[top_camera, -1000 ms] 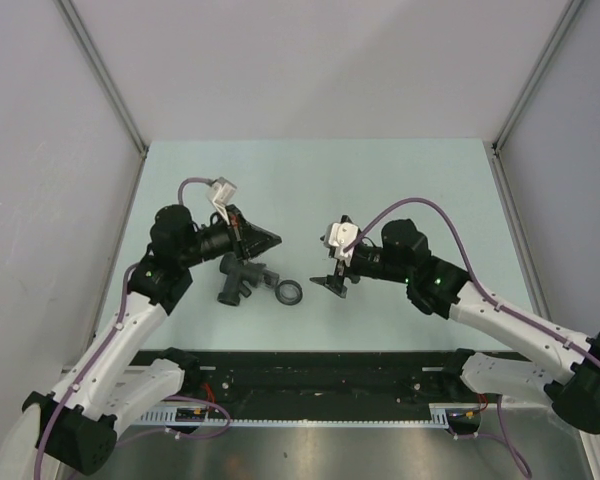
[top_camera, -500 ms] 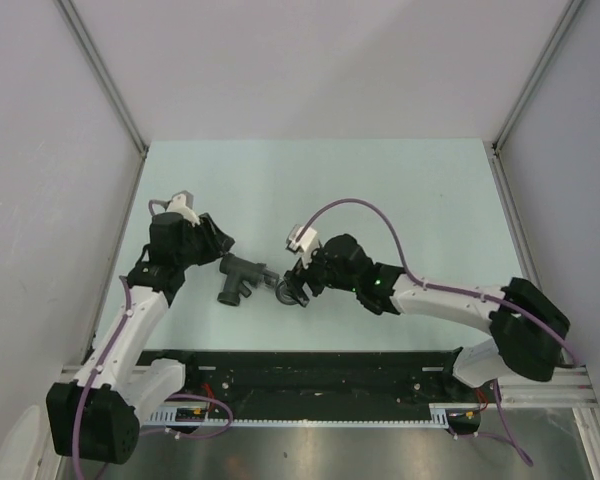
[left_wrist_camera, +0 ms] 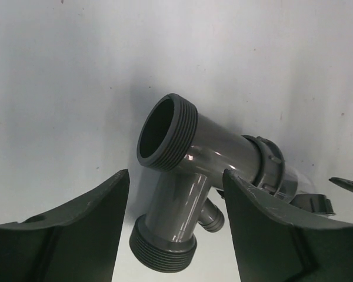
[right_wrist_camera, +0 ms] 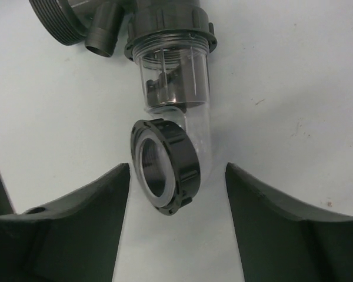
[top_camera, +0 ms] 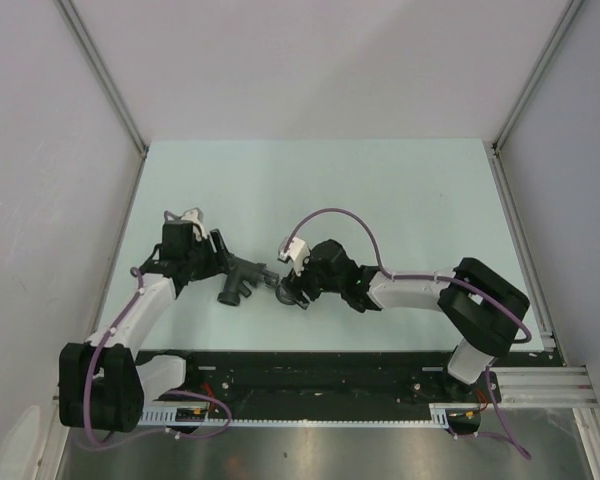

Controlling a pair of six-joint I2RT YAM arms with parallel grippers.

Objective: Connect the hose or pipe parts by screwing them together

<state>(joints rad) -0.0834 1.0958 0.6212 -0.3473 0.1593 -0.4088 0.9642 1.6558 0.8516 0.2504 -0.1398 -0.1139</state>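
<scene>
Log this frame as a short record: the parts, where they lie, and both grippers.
tee: dark grey, lying on the table, threaded ends bare
clear pipe: joined to one end of the tee
ring nut: black, tilted at the clear pipe's tip
left gripper: open, tee just ahead
right gripper: open, ring nut between its fingers

In the overhead view we get bright, even light: the pale green table (top_camera: 400, 200) reads flat and matte, and the arms (top_camera: 410, 290) throw only small soft shadows. From the left wrist we see a white sheen along the dark grey T-shaped fitting (left_wrist_camera: 220, 153), a soft grey shadow around it, and dark, slightly blurred fingers (left_wrist_camera: 65, 235) at the bottom. From the right wrist the clear tube (right_wrist_camera: 175, 76) and black ring nut (right_wrist_camera: 165, 167) look sharp against a table bleached nearly white.
</scene>
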